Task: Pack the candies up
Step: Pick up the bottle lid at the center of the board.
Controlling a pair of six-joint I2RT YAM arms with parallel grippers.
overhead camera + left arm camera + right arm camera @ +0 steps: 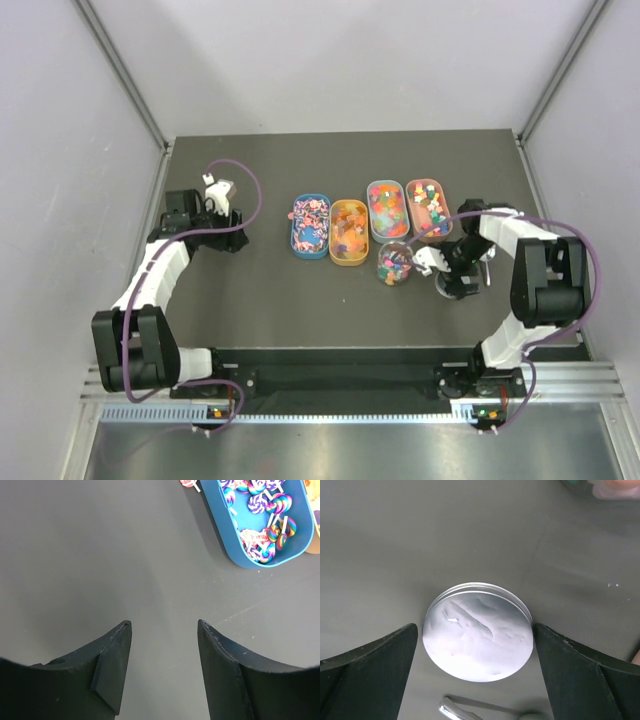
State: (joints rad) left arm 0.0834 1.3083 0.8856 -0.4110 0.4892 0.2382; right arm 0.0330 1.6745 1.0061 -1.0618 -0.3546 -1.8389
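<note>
Candies fill four oval trays in the top view: blue [310, 225], orange [349, 232], teal [386, 208] and brown [426, 205]. A clear round jar [396, 264] in front of them holds mixed candies and stands uncovered. My right gripper [457, 283] is low over the table to the right of the jar. In the right wrist view it [475, 626] is open, its fingers either side of the flat silver jar lid [478, 631]; the right finger is at the lid's rim. My left gripper [164, 622] is open and empty over bare table, left of the blue tray [240, 555] of swirl lollipops.
The silver scoop [465, 711] lies just right of the lid. The dark table [260, 290] has grey walls at the back and sides. My left arm [165, 265] lies along the table's left side.
</note>
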